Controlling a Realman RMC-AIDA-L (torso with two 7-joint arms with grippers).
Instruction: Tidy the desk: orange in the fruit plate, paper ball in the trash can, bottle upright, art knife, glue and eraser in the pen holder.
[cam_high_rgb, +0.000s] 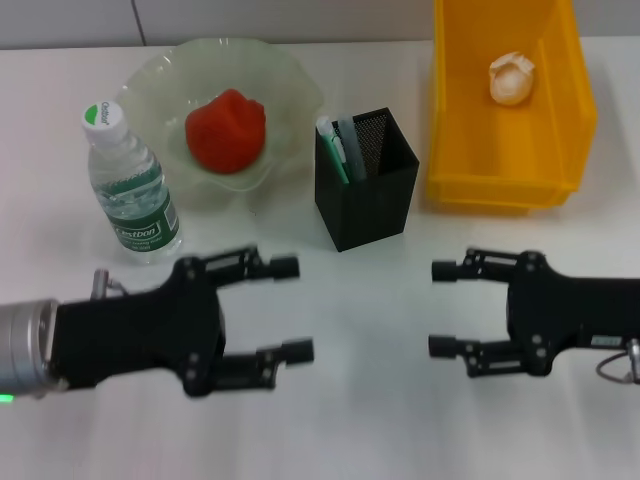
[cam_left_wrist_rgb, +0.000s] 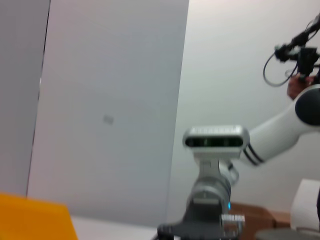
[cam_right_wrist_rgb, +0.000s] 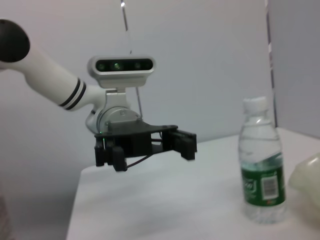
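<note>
Left gripper: the black two-fingered left gripper (cam_high_rgb: 292, 309) hovers well above the white tabletop (cam_high_rgb: 370, 400) at the near left, fingers spread wide and holding nothing; the right wrist view shows it from across the desk (cam_right_wrist_rgb: 150, 145).
Right gripper: the black right gripper (cam_high_rgb: 440, 308) mirrors it at the near right, jaws parted and empty, well apart from its partner.
Pen holder: the black mesh square pen holder (cam_high_rgb: 368, 180) stands just beyond the gap between the two grippers, with a green-and-white stick-shaped item (cam_high_rgb: 332, 148) poking out; which of the stationery pieces that is cannot be told.
Bottle: the clear plastic water bottle with green label and white cap (cam_high_rgb: 130, 190) stands upright beyond the left gripper, beside the plate.
Fruit plate: the pale translucent wavy-edged fruit plate (cam_high_rgb: 290, 90) carries the reddish-orange fruit (cam_high_rgb: 226, 131) at its middle.
Trash can: the yellow plastic bin (cam_high_rgb: 560, 110) sits at the far right, with the crumpled off-white paper ball (cam_high_rgb: 512, 77) inside.
</note>
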